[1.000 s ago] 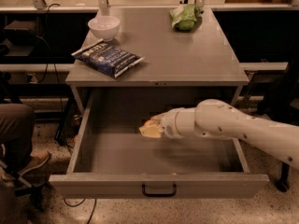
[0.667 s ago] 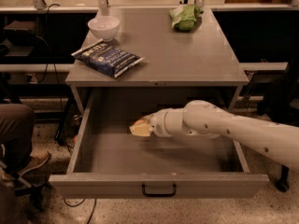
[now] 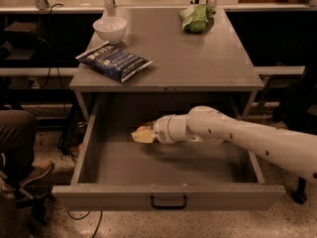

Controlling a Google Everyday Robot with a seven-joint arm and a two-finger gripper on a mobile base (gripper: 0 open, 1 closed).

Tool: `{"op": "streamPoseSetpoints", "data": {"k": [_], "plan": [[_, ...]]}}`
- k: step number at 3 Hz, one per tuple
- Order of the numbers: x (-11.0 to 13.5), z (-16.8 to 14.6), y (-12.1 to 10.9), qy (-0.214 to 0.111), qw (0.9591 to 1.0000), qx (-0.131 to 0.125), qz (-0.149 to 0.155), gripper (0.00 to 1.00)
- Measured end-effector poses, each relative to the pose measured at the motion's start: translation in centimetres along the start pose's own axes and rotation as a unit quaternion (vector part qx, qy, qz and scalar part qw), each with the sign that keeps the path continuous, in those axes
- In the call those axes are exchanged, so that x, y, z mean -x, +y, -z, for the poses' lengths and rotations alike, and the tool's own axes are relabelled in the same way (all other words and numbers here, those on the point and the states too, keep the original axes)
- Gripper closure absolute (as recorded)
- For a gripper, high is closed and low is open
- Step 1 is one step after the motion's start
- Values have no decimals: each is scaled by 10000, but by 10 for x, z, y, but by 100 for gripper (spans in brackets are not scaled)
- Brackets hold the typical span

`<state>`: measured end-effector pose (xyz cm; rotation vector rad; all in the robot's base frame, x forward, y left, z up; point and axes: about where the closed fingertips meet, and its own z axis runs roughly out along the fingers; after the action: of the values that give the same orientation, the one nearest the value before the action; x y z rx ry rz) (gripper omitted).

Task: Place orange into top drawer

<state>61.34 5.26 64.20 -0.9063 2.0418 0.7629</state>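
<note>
The top drawer [image 3: 99, 195] of the grey cabinet is pulled wide open, with its flat front panel and small black handle [image 3: 168, 202] toward me. My white arm reaches in from the right. My gripper [image 3: 141, 134] hangs inside the drawer, left of centre, just above its floor near the back. No orange shows in this view; the drawer floor that I can see is bare.
On the cabinet top [image 3: 198, 63] stand a white bowl [image 3: 110, 29] at the back left, a dark blue snack bag [image 3: 114, 62] at the front left and a green wrinkly bag [image 3: 195, 18] at the back right. A person's leg and shoe [image 3: 20, 138] are at the left.
My gripper has moved leftward inside the open drawer, from near the middle to left of centre. The drawer and the things on top have not moved.
</note>
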Motion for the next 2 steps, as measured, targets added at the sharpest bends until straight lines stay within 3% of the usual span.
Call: {"op": "streamPoseSetpoints", "data": {"k": [1,2], "plan": [[-2,-2,-5,-1,10000,-6,-17,5],[-5,1,-10,8,10000,-56,-34,0]]}}
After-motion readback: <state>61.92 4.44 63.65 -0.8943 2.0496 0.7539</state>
